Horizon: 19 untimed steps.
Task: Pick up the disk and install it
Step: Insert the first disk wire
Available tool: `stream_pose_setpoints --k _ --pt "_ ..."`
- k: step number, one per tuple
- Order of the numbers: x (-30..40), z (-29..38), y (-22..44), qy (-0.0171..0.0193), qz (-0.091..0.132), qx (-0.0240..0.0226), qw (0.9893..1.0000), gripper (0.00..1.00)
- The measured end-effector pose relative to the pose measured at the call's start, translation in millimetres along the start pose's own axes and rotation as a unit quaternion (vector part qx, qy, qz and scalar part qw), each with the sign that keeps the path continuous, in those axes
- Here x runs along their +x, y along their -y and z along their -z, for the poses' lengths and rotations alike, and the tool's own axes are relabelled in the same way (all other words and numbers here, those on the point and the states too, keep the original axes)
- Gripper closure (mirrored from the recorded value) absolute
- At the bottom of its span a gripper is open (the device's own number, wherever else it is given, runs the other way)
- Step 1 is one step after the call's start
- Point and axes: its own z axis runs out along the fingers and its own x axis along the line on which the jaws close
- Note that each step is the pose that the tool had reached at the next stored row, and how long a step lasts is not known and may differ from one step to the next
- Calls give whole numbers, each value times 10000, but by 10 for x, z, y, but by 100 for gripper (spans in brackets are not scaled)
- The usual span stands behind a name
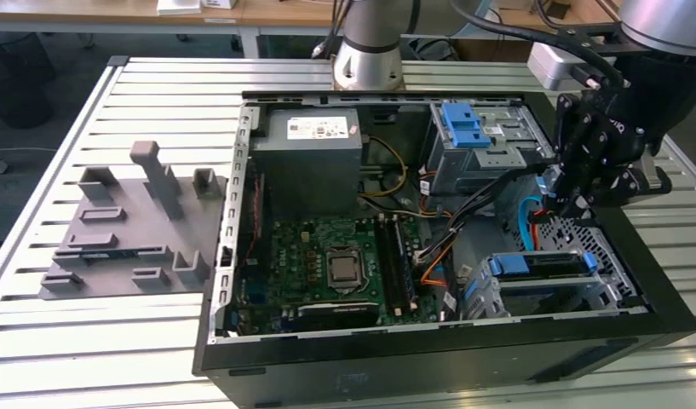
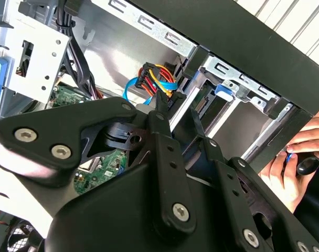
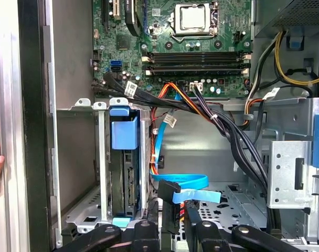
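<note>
The black gripper (image 3: 172,223) appears part open around a black cable connector (image 3: 169,202) just beside the silver-metal, blue-railed disk (image 3: 123,173) seated in its bay; it should keep that plug square to the port.

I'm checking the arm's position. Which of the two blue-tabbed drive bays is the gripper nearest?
The lower drive bay by the case's front edge; the gripper hangs just above it. The other bay sits near the power supply.

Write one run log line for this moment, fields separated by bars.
gripper: inside open case, near blue cable | disk: seated in drive cage | hand: beyond case edge
</note>
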Motion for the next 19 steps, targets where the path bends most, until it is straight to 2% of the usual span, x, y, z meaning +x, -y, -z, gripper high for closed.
stream_pose_setpoints --k 9,11,12,19 --pt "0 -3 0 -5 0 0 10000 67" --pt "0 -4 0 -6 0 0 10000 68" --pt "0 -5 0 -7 0 0 10000 75" --pt "-1 -13 -1 -18 1 0 10000 75"
